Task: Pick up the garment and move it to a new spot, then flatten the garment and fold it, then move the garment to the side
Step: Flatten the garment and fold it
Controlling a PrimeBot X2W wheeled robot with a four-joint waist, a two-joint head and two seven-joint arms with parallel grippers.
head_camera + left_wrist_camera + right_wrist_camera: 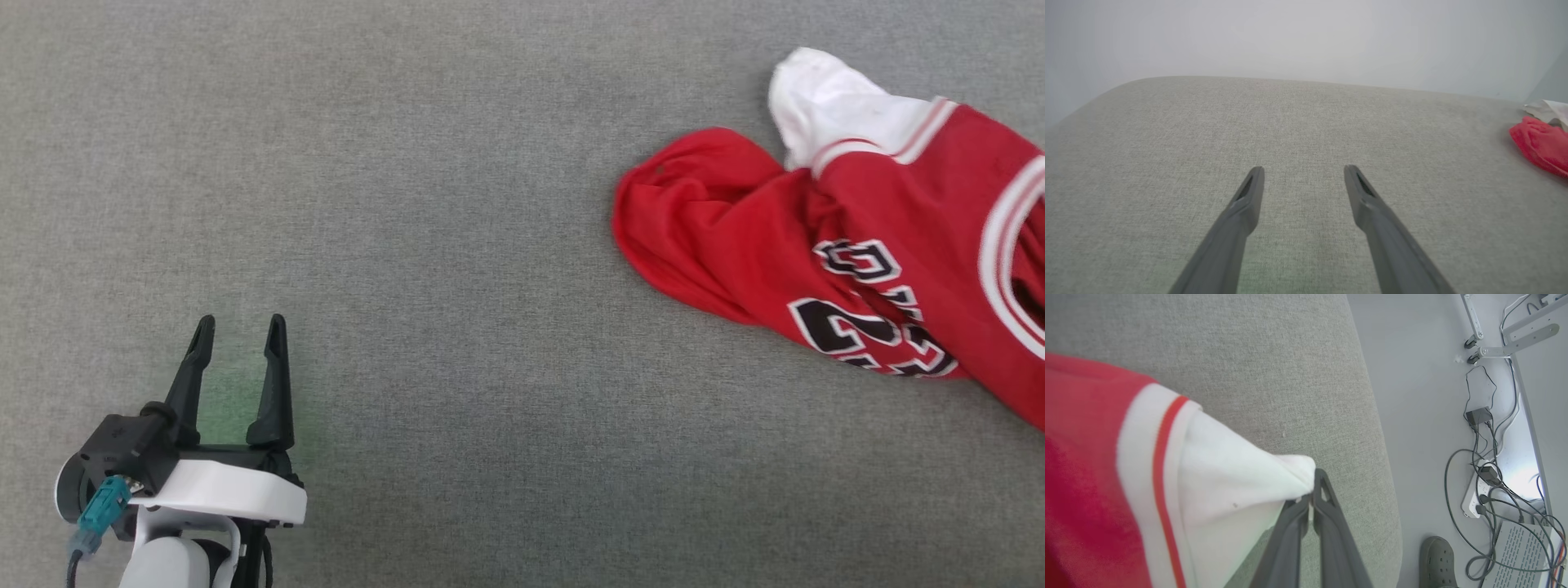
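The garment [857,237], a red jersey with white sleeves, striped trim and black lettering, lies crumpled at the right of the grey fabric surface [457,245] and runs past the head view's right edge. In the right wrist view my right gripper [1312,492] is shut on the garment [1220,477], pinching the tip of a white sleeve that is lifted off the surface. My left gripper [241,327] stands open at the lower left, far from the garment, with nothing between its fingers [1249,192]. The left wrist view catches a red fold of the garment [1541,145] at its right edge.
The right wrist view looks over the rounded edge of the grey surface [1372,416] to a pale floor with cables, a power strip [1478,494], a grey box [1523,555] and a person's grey shoe [1437,561]. A pale wall [1306,36] rises behind the far edge.
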